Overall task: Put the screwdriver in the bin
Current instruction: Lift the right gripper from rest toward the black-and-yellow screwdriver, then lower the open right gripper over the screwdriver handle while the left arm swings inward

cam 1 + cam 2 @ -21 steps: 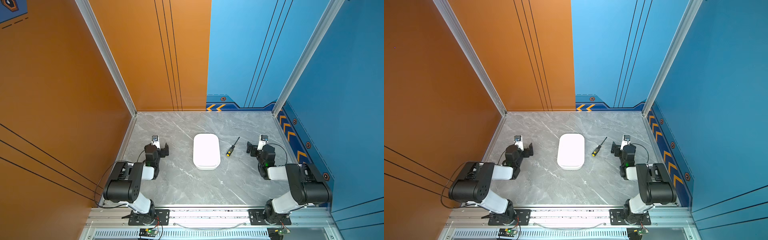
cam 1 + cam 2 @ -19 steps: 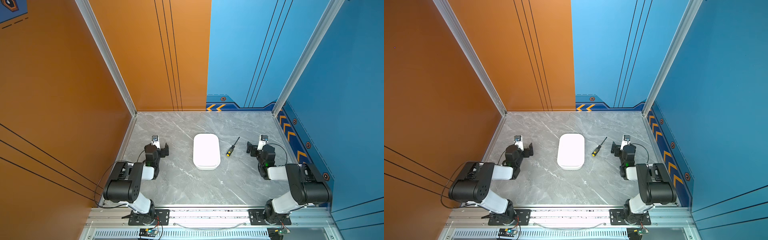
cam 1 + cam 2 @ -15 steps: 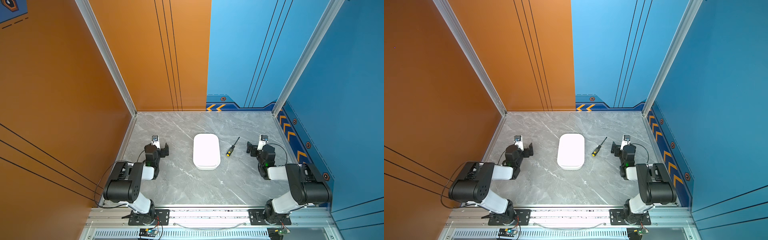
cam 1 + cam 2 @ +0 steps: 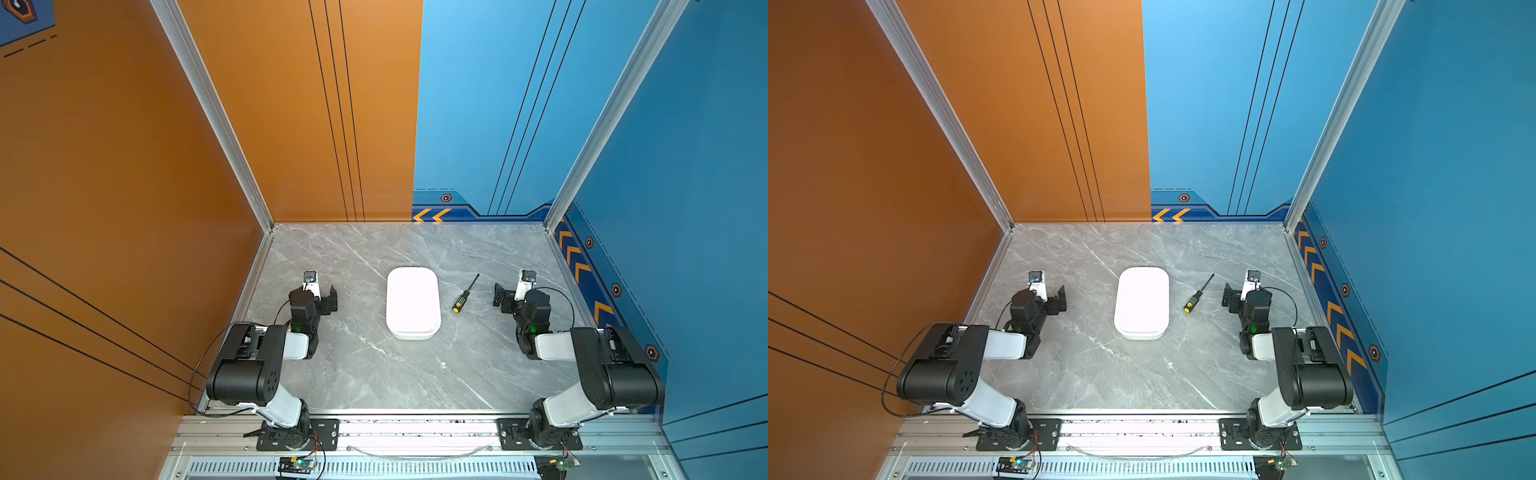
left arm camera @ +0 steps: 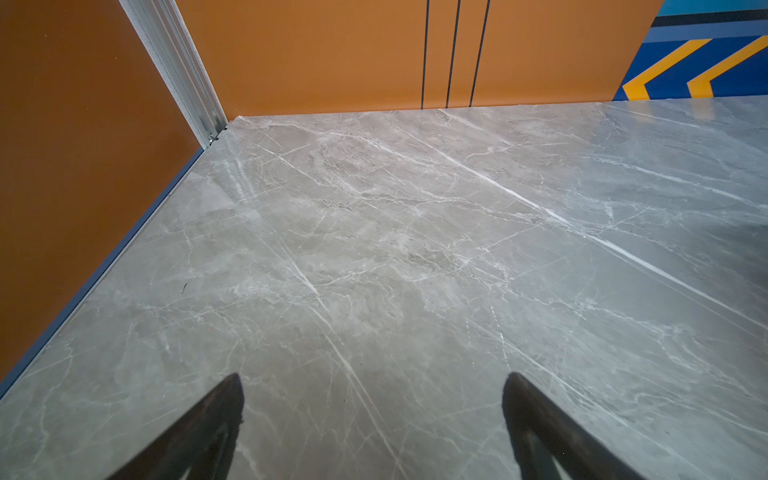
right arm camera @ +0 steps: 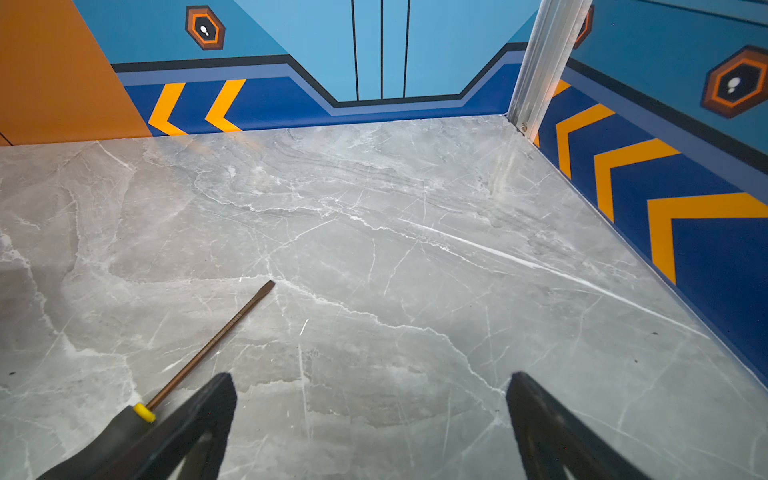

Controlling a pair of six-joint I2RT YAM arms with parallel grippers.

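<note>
- Nothing has shifted in the past moment: the screwdriver (image 4: 463, 296) lies on the table (image 4: 374, 374), just beside the bin (image 4: 413, 332), not inside.
- The left gripper (image 5: 372, 380) and right gripper (image 6: 370, 380) stand spread and empty; pickup not yet begun.

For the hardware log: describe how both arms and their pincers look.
The left arm and right arm share bulky black joints, white link shells, a green light and a looping thin black cable. The left pincer and right pincer are black, tapering to tips.
</note>
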